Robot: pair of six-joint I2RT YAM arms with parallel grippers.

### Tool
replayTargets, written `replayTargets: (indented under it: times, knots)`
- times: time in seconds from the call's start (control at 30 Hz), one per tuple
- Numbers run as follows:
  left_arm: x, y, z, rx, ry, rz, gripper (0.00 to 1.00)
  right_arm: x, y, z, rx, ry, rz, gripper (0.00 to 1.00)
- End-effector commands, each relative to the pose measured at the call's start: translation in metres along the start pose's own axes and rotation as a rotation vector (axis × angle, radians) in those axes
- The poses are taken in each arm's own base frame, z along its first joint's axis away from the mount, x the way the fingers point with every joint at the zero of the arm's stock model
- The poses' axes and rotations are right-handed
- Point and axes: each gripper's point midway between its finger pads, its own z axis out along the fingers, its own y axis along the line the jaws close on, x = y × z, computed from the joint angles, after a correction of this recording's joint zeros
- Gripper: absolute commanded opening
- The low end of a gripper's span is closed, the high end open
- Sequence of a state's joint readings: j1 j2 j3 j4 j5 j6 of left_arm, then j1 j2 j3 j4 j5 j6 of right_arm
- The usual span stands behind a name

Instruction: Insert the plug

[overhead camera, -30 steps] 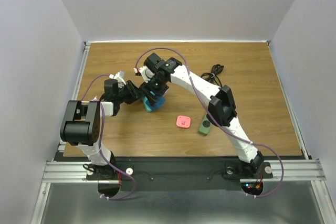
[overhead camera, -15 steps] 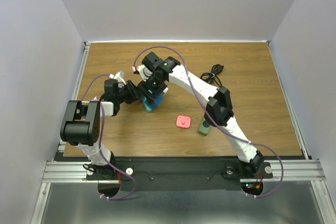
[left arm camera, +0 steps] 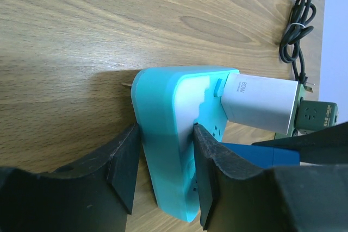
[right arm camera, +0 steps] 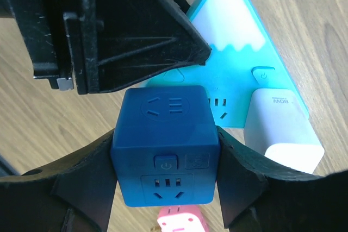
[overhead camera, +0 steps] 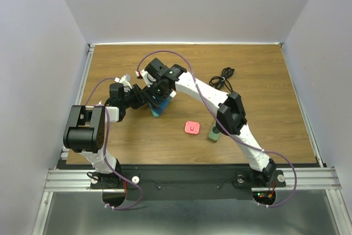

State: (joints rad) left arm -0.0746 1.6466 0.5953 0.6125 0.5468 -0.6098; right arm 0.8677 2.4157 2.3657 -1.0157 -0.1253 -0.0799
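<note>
blue cube plug (right arm camera: pixel 163 134), button and sockets on its face, clamped in right end effector (right arm camera: pixel 163 158). left end effector (left arm camera: pixel 166 164) grips teal strip (left arm camera: pixel 157 96) just ahead of it; white charger (left arm camera: pixel 261 104) crowds the adjacent socket.

I saw the turquoise mountain-shaped power strip (left arm camera: pixel 163 134), with a white snow-cap panel on its face, over the wooden table (overhead camera: pixel 264 81) left of centre. A white charger block (left arm camera: pixel 261 104) sat plugged into that face. The blue cube adapter (right arm camera: pixel 165 145) was close against the same face, just beside the charger, its own socket and button turned away from the strip. I couldn't tell whether its prongs were seated.
</note>
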Motion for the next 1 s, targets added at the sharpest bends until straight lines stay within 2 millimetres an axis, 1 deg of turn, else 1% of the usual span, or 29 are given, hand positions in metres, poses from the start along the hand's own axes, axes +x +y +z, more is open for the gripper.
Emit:
replayTargets:
  times: [0.0,0.03,0.07,0.1,0.13,0.17,0.2,0.23,0.27,0.33,0.4,0.53,0.6,0.7,0.73,0.77,0.8,0.9,0.93,0.97]
  knots:
    - [0.026,0.001,-0.001,0.01,0.085,0.025,0.18,0.011,-0.013,0.018,0.106,-0.005,-0.001,0.01]
    - [0.027,0.002,-0.001,0.009,0.087,0.022,0.18,0.014,-0.013,0.018,0.108,0.001,0.003,0.0]
    - [0.028,0.002,-0.001,0.006,0.088,0.022,0.17,0.011,-0.012,0.013,0.109,-0.015,0.003,0.01]
    - [0.027,0.002,-0.001,0.009,0.087,0.023,0.15,0.025,-0.012,0.019,0.108,0.016,0.008,0.0]
    - [0.027,0.002,-0.001,0.008,0.088,0.022,0.13,0.02,-0.012,0.014,0.112,-0.011,0.013,0.0]
    - [0.028,0.001,-0.001,0.01,0.09,0.022,0.11,0.024,-0.012,0.015,0.112,-0.008,0.015,0.0]
    - [0.028,0.001,-0.001,0.012,0.091,0.024,0.1,0.031,-0.012,0.018,0.112,-0.01,0.017,0.0]
    - [0.028,0.001,-0.001,0.012,0.091,0.024,0.1,0.043,-0.012,0.024,0.111,0.022,0.019,0.0]
    - [0.029,0.002,-0.001,0.011,0.094,0.022,0.1,0.039,-0.012,0.024,0.112,-0.005,0.016,0.0]
    - [0.028,0.001,-0.001,0.012,0.093,0.021,0.09,0.041,-0.013,0.027,0.115,-0.005,0.019,0.0]
    - [0.028,0.001,-0.001,0.013,0.092,0.022,0.09,0.039,-0.017,0.028,0.136,-0.014,0.025,0.0]
    - [0.029,0.002,0.0,0.011,0.096,0.018,0.09,0.037,-0.01,0.034,0.124,-0.022,0.015,0.0]
    - [0.029,0.002,0.001,0.014,0.1,0.017,0.09,0.039,-0.008,0.039,0.116,-0.017,0.013,0.0]
    - [0.03,0.003,0.001,0.012,0.105,0.014,0.08,0.05,-0.004,0.047,0.115,0.01,0.009,0.0]
    - [0.031,0.003,0.001,0.013,0.106,0.014,0.08,0.052,-0.002,0.047,0.113,0.015,0.01,0.0]
    - [0.031,0.003,0.001,0.013,0.107,0.013,0.08,0.051,-0.001,0.044,0.117,0.004,0.011,0.0]
    - [0.031,0.003,0.001,0.013,0.107,0.013,0.08,0.064,0.0,0.048,0.119,0.032,0.011,0.0]
    - [0.032,0.004,0.002,0.011,0.111,0.011,0.07,0.073,0.001,0.048,0.119,0.04,0.02,0.0]
    - [0.032,0.004,0.003,0.012,0.115,0.008,0.06,0.084,0.002,0.051,0.117,0.063,0.024,0.0]
    - [0.033,0.004,0.002,0.013,0.117,0.007,0.06,0.088,0.003,0.052,0.115,0.071,0.026,0.0]
